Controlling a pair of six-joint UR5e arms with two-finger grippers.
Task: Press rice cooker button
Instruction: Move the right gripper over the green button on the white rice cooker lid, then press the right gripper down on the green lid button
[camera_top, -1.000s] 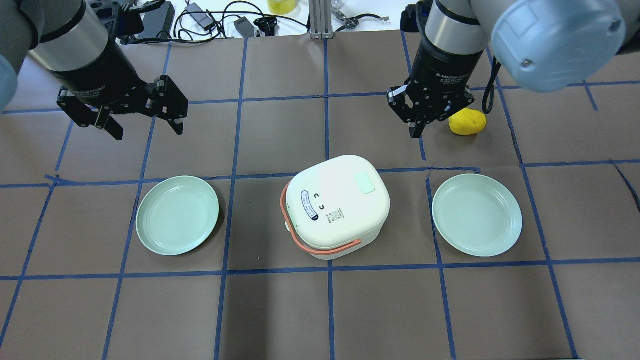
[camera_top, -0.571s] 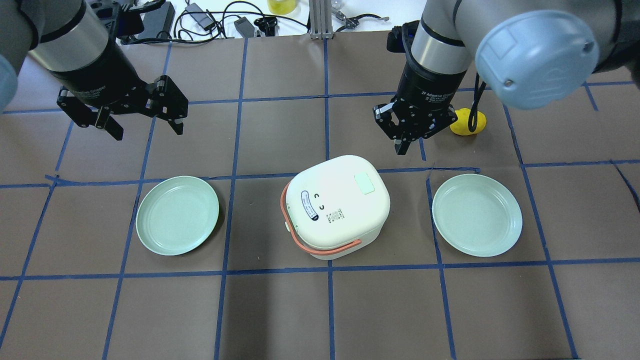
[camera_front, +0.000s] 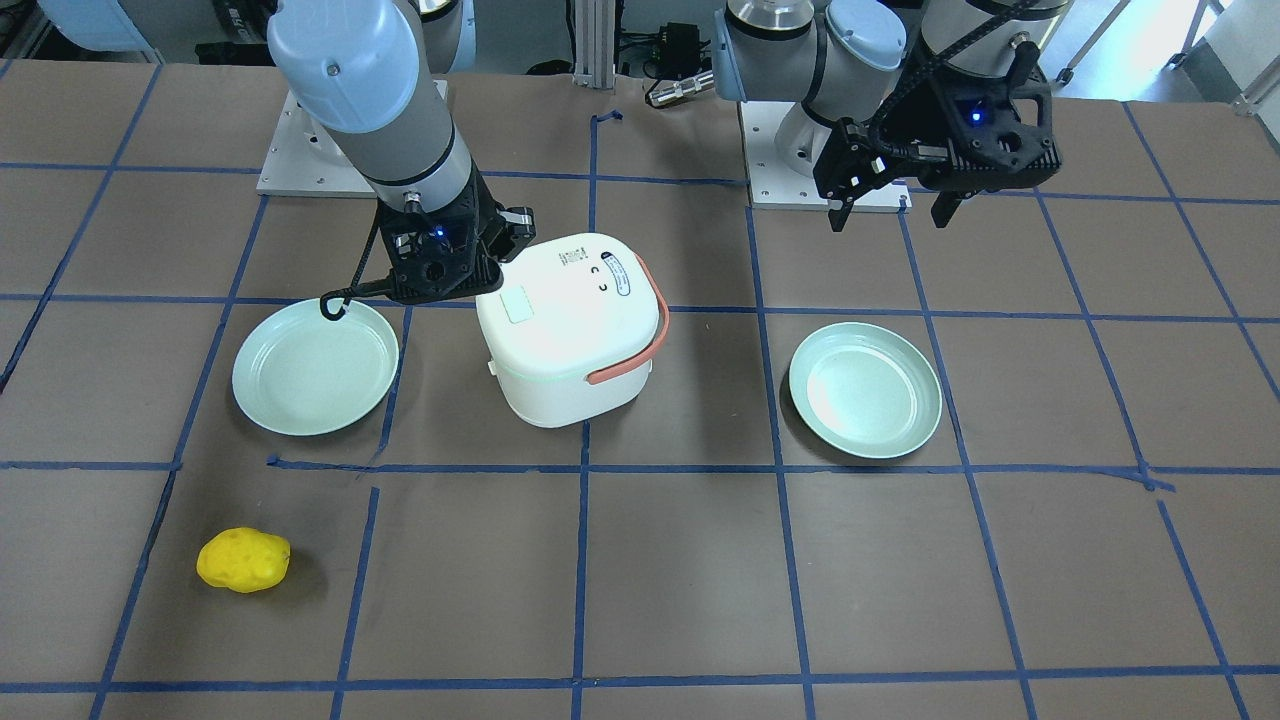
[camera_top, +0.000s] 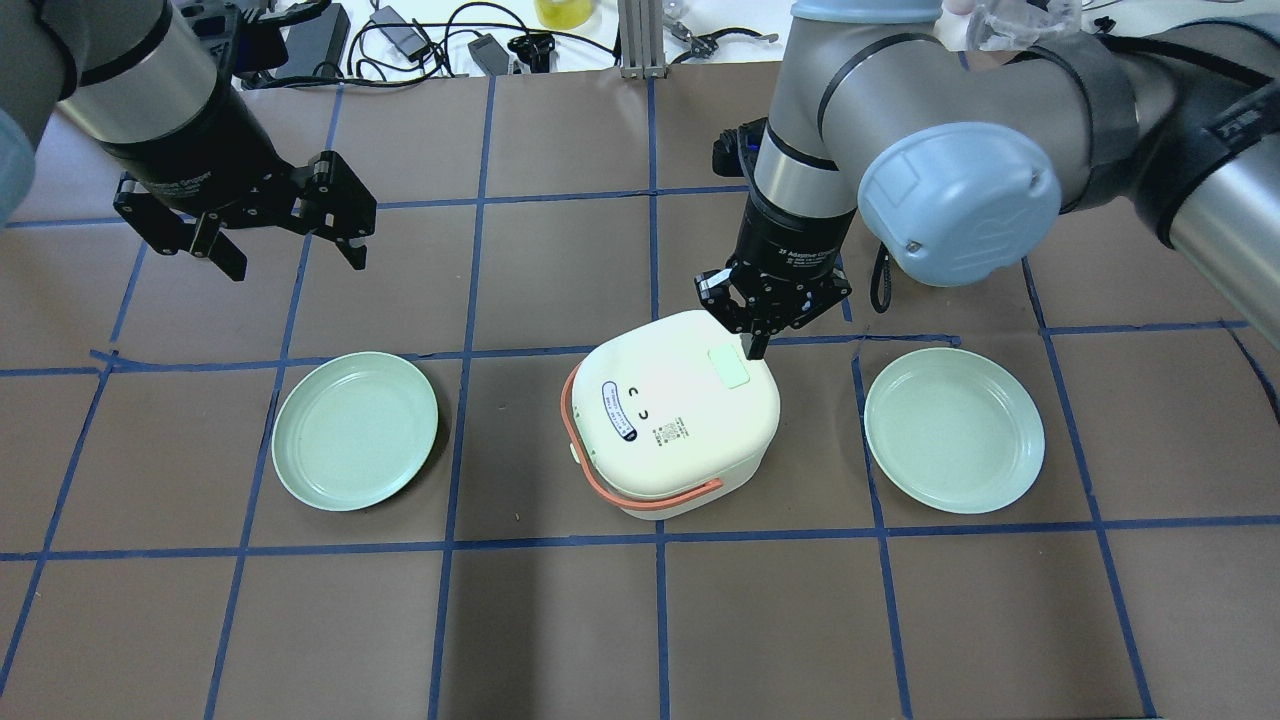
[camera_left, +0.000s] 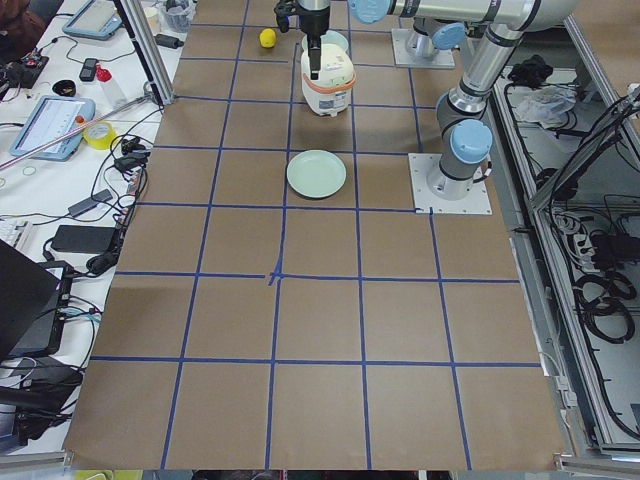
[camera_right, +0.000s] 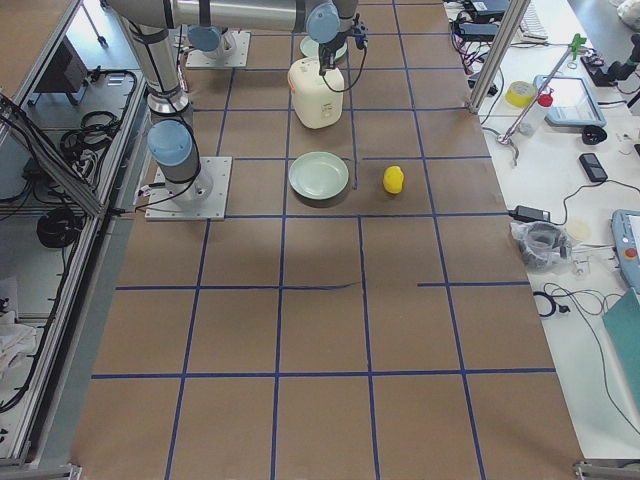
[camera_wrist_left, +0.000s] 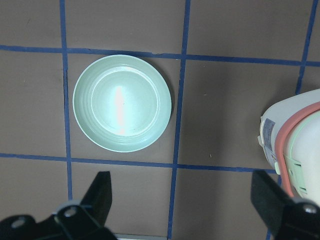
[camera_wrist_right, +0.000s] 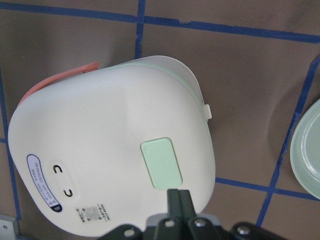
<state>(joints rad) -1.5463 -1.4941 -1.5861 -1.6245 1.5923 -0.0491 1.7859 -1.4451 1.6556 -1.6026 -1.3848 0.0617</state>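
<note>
The white rice cooker (camera_top: 670, 430) with a coral handle stands mid-table, and its pale green button (camera_top: 729, 367) is on the lid. My right gripper (camera_top: 757, 350) is shut and points down over the lid, its tips at the button's far right edge. In the right wrist view the shut fingertips (camera_wrist_right: 179, 197) sit just beside the button (camera_wrist_right: 160, 162). I cannot tell whether they touch the lid. My left gripper (camera_top: 295, 262) is open and empty, high over the table's far left, above a plate (camera_wrist_left: 122, 102).
Two pale green plates (camera_top: 355, 430) (camera_top: 955, 430) flank the cooker. A yellow lumpy object (camera_front: 243, 560) lies on the table beyond the right plate; the right arm hides it in the overhead view. Cables and gear lie along the far edge (camera_top: 420, 40).
My right gripper has moved left and toward the cooker, from beside the yellow object to over the lid by the button. The left arm has not moved.
</note>
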